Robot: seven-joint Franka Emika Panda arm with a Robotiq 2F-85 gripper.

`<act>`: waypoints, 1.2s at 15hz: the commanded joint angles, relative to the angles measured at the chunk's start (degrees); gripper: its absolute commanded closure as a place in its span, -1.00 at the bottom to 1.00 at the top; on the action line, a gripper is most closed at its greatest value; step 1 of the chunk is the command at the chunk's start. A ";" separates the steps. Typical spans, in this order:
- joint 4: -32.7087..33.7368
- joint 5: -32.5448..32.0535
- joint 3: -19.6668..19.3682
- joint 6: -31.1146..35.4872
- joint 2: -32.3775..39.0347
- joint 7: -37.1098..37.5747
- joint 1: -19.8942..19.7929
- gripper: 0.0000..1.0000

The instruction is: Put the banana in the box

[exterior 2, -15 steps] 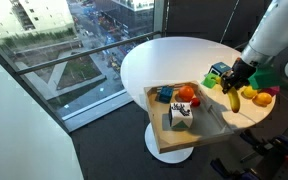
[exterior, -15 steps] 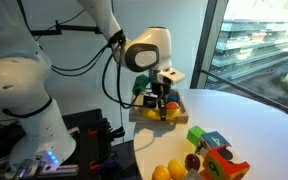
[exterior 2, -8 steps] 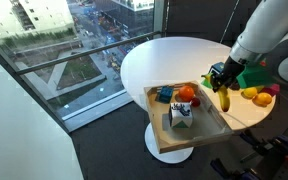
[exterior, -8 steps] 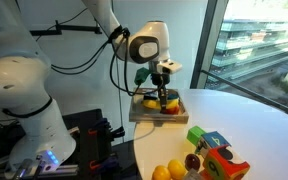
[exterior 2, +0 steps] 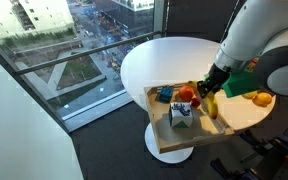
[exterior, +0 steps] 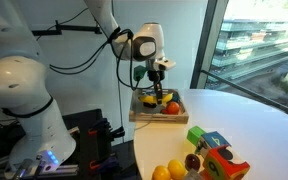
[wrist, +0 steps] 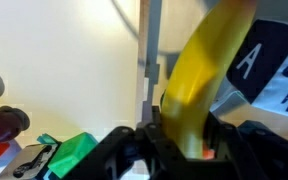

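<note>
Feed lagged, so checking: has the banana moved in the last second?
Yes. The banana, held in the gripper, has travelled from beyond the box wall to over its inside.

1. Arm goes up from the white base, bends over; wrist faces down in an exterior view.
2. Tool hangs approx. vertical under wrist. In an exterior view it comes in from upper right.
3. Tool clamped on banana, grip near its middle, an end sticking out on each side.
4. Wrist view: dark fingers at btm edge, one each side of banana, pressed against it.
</note>
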 commanded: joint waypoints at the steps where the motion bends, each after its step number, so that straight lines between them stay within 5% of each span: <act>1: 1.39 -2.32 0.52 0.27 2.14 2.72 1.84 0.67; 9: 1.06 -8.45 -1.65 4.23 7.53 6.74 4.26 0.67; 11: 1.13 -7.98 -2.48 4.41 8.79 6.16 4.72 -0.32; 13: 1.05 -7.33 -3.35 4.35 9.62 5.51 5.28 -0.47; 16: 0.62 -5.69 -4.04 3.70 9.61 3.73 5.58 -0.94; 18: 0.00 -3.66 -3.96 3.07 8.46 1.46 5.00 -1.00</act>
